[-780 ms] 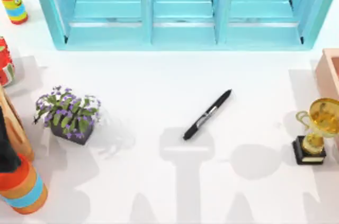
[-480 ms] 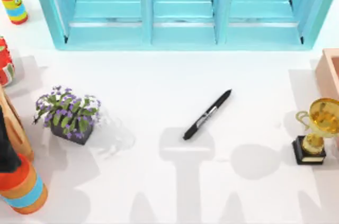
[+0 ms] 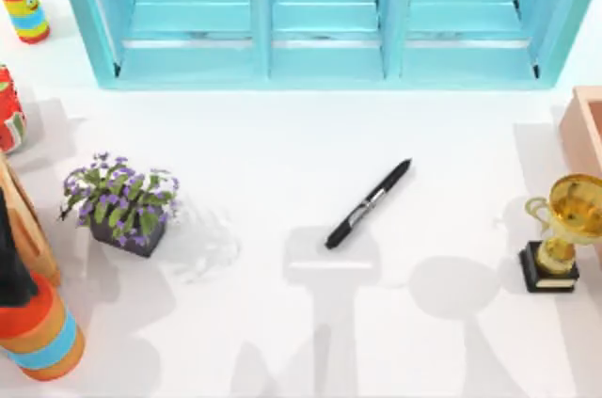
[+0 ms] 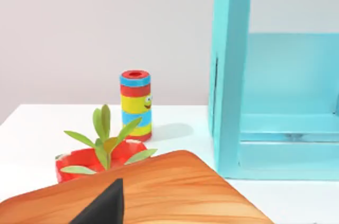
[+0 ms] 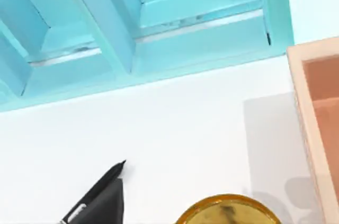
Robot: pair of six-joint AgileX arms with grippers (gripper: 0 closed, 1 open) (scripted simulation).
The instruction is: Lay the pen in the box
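The right gripper (image 5: 103, 205) shows as a dark tip at the near edge of its wrist view, above the table's right half; whether it is open or closed cannot be told. It holds nothing that can be seen. The left gripper (image 4: 103, 205) sits parked over the left side, above a wooden board (image 4: 175, 187); its state cannot be told either.

I judge that the task is at the reach step, with no grasp made yet. The pen (image 3: 368, 203) lies flat on the bare white table near the middle, apart from everything else. Its long axis runs diagonally, from the near left to the far right, and the slimmer tip points far-right, toward the blue shelf unit (image 3: 324, 64). The label and clip sit near mid-body.

The next move probably calls for coming down over the mid-body with the jaws set across that diagonal. Right of the pen stands the gold trophy (image 3: 560, 229), and beyond it the peach box (image 3: 585, 125) at the table's right edge, so the carry should clear the trophy.
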